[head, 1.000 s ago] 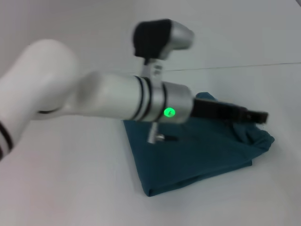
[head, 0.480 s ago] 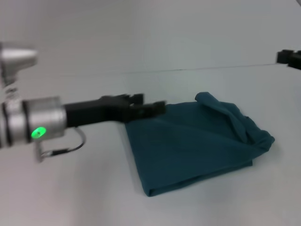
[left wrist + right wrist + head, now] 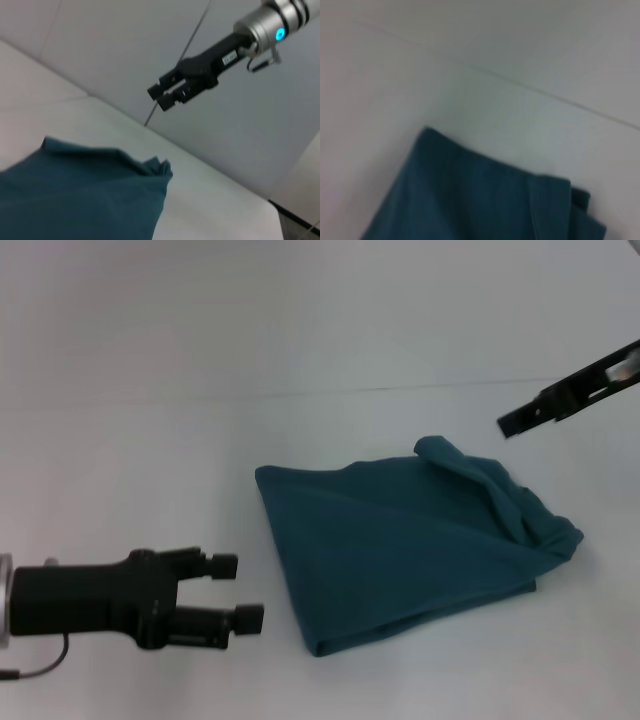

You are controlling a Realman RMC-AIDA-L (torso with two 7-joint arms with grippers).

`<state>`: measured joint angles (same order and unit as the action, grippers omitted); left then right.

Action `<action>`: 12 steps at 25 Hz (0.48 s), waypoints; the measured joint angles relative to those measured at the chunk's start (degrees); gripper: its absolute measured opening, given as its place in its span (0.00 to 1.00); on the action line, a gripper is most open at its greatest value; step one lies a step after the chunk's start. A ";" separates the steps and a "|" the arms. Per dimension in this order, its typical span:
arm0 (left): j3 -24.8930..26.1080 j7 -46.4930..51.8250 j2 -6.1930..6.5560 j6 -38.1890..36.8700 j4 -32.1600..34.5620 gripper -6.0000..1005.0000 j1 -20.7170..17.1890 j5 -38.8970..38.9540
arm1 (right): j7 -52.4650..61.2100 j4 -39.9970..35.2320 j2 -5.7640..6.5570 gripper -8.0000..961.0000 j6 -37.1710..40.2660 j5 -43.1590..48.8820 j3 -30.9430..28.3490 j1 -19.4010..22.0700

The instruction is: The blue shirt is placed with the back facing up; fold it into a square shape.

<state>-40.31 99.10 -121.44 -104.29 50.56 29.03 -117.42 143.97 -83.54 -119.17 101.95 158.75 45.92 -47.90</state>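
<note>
The blue shirt (image 3: 400, 550) lies folded into a rough four-sided pad on the white table (image 3: 130, 460), with a bunched ridge along its right side. It also shows in the left wrist view (image 3: 75, 195) and in the right wrist view (image 3: 470, 200). My left gripper (image 3: 240, 590) is open and empty, well above the table just left of the shirt's front corner. My right gripper (image 3: 512, 423) hangs in the air above and behind the shirt's right end. In the left wrist view (image 3: 158, 97) its fingers stand a little apart and hold nothing.
A thin dark seam (image 3: 400, 390) runs across the white tabletop behind the shirt. Bare white tabletop (image 3: 150, 470) lies to the left of the shirt and in front of it.
My left arm has swung from over the shirt to the left and toward me, ending at the front left. My right gripper has come into view at the upper right. The shirt has not moved.
</note>
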 joint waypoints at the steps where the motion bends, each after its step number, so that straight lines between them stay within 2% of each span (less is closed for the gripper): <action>1: 0.14 -0.20 -0.07 -0.10 0.00 0.96 -0.24 -0.69 | 1.74 0.46 -0.38 0.62 -0.46 2.55 2.29 -0.86; 7: -0.03 -2.10 -0.72 0.05 -0.17 0.96 -1.25 -3.59 | 10.91 4.57 -0.98 0.64 -6.65 5.78 15.07 -1.74; 8: -0.12 -2.20 -0.81 0.26 -0.19 0.96 -1.28 -4.06 | 13.14 7.35 -1.04 0.64 -9.50 6.27 18.14 -1.84; 12: -0.19 -2.29 -0.82 0.50 -0.20 0.96 -1.35 -4.20 | 16.00 11.42 -1.10 0.65 -14.52 6.97 22.30 -1.80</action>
<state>-40.50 96.81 -122.27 -103.80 50.36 27.68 -121.63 159.96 -72.12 -120.27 87.44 165.71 68.22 -49.70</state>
